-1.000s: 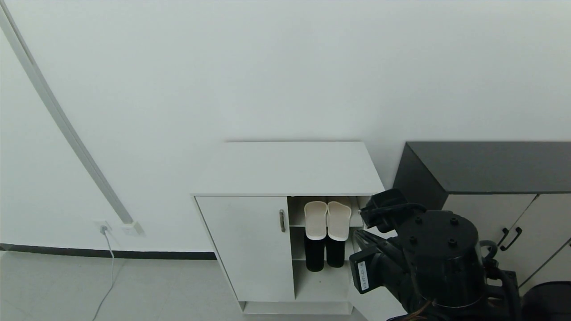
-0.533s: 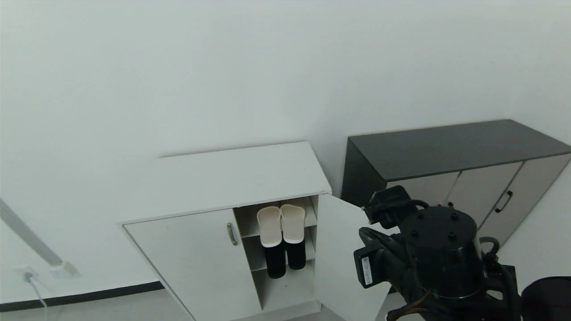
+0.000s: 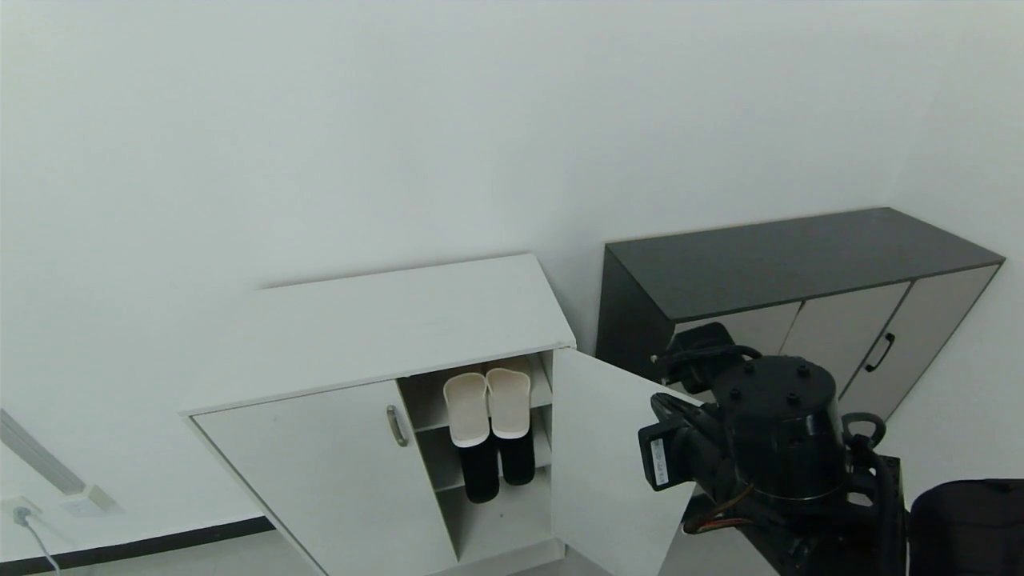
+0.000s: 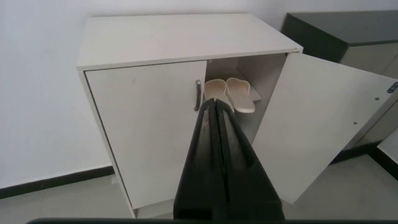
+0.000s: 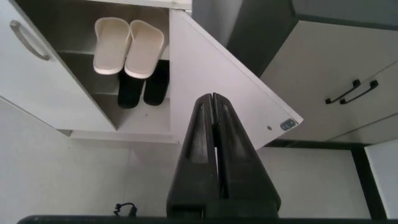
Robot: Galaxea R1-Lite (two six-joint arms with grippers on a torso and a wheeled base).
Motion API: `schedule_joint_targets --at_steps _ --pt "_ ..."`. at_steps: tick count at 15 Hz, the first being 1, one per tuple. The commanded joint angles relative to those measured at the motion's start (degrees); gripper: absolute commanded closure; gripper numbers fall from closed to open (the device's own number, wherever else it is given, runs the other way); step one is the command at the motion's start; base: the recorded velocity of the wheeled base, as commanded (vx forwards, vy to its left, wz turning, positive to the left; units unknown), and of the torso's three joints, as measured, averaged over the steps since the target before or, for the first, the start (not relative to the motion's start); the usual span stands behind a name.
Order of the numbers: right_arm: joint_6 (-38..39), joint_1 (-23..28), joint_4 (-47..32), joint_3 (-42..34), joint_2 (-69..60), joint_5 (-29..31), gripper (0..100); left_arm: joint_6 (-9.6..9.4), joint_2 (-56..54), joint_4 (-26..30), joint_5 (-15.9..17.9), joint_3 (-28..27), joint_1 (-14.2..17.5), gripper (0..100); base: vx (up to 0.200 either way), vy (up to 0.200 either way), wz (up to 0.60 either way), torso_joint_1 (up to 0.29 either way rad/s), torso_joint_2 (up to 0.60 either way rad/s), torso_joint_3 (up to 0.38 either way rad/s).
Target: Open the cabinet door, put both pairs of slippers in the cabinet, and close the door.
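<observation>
- The right gripper point(image 5: 213, 99), fingers pressed together on nothing, hangs on the near side of the open right-hand door point(image 5: 205, 59), facing its inner face.
- The left gripper point(image 4: 215, 104), likewise closed and empty, is aimed at the front of the cabinet point(image 4: 186, 37), toward the middle, where the shut left-hand door point(image 4: 149, 124) ends.
- Both pairs are inside. The white slippers point(image 3: 488, 404) lie on the upper shelf with their ends overhanging its front edge, and the black slippers point(image 3: 498, 472) sit just below, also poking forward.
- The right-hand door stands swung wide toward the near right, its free edge well apart from the frame. Closing it appears to be the only step left.
- To do that well, a closed gripper would need to get round to the door's outer face on the right. It should push near the free edge, far from the hinge, and follow the arc rather than shove straight.
- The overhanging slippers are the risk: if they reach past the frame, the door could catch on them and spring back. A slow last stretch seems wise.
- A dark cabinet point(image 3: 792, 256) stands just right of the white one, leaving little room behind the open door.
</observation>
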State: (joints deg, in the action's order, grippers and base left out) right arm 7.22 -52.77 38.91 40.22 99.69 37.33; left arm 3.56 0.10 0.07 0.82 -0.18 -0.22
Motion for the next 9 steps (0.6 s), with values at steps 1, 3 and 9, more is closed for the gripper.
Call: schedule_joint_targets --at_steps 1,3,9 --pt "-0.01 0.21 0.02 -0.05 0.59 0.03 100 0.13 -0.01 0.01 -0.03 0.01 0.04 100 0.0 0.0 0.0 0.0 0.0 0.0" --pt "-0.01 0.3 0.02 -0.05 0.76 -0.06 100 0.13 -0.01 0.01 -0.03 0.01 0.04 100 -0.2 0.0 0.0 0.002 0.0 0.005" --pt "-0.1 1.71 0.02 -0.05 1.99 -0.06 100 0.13 -0.01 0.01 -0.03 0.01 0.04 100 -0.133 0.0 0.0 0.001 0.0 0.002"
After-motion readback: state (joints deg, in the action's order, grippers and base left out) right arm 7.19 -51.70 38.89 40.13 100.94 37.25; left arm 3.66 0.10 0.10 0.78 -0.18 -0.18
